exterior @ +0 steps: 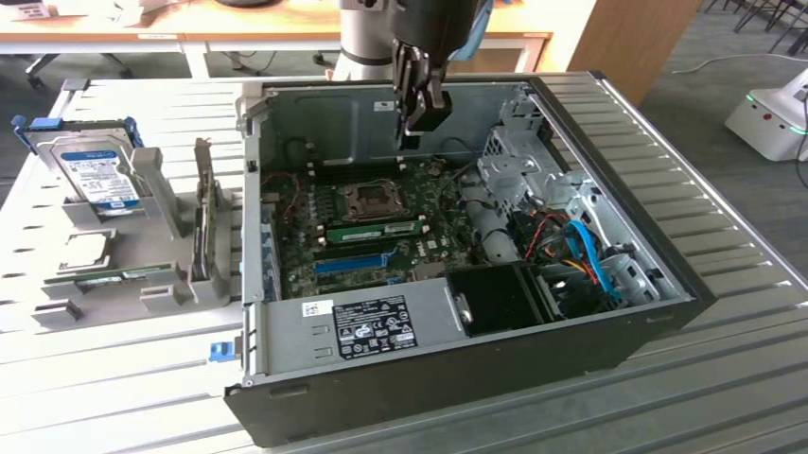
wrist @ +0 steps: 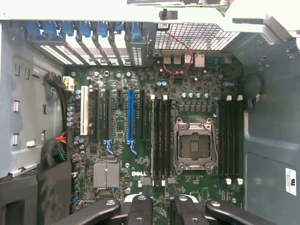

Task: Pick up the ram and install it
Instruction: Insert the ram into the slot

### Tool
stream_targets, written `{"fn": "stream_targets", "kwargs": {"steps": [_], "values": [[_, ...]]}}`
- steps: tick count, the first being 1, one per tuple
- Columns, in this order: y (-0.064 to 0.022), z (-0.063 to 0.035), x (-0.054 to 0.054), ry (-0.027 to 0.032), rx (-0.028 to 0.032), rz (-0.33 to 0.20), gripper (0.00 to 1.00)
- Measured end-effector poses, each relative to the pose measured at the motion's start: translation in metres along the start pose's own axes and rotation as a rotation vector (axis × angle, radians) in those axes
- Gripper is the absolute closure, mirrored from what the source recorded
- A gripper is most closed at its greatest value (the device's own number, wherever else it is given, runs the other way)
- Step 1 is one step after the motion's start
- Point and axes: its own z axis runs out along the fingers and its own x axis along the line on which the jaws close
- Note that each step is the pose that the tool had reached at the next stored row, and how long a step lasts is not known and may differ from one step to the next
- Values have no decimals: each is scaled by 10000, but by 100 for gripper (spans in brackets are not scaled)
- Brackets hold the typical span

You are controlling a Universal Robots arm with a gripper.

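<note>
A green ram stick [exterior: 378, 230] stands in a memory slot on the motherboard, just in front of the CPU socket [exterior: 374, 198]. A second ram stick [exterior: 124, 276] lies in the grey holder at the exterior view's left. My gripper [exterior: 412, 140] hangs above the back of the open case, over the motherboard and clear of both sticks. In the wrist view my gripper [wrist: 160, 208] looks straight down on the board, its two fingers [wrist: 140, 206] apart with nothing between them. The black memory slots [wrist: 161, 138] lie beside the socket [wrist: 194, 143].
The case walls [exterior: 593, 142] ring the motherboard. A blue expansion slot [wrist: 130, 117], drive cage [exterior: 524, 170] and blue cables [exterior: 588, 251] crowd the inside. On the grey holder [exterior: 151, 236] stand a hard drive [exterior: 101, 175] and a card [exterior: 204, 213].
</note>
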Motion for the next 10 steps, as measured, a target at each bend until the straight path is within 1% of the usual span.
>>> {"fn": "stream_targets", "kwargs": {"steps": [10], "values": [[-3, 79, 2, -1, 0, 0, 75]]}}
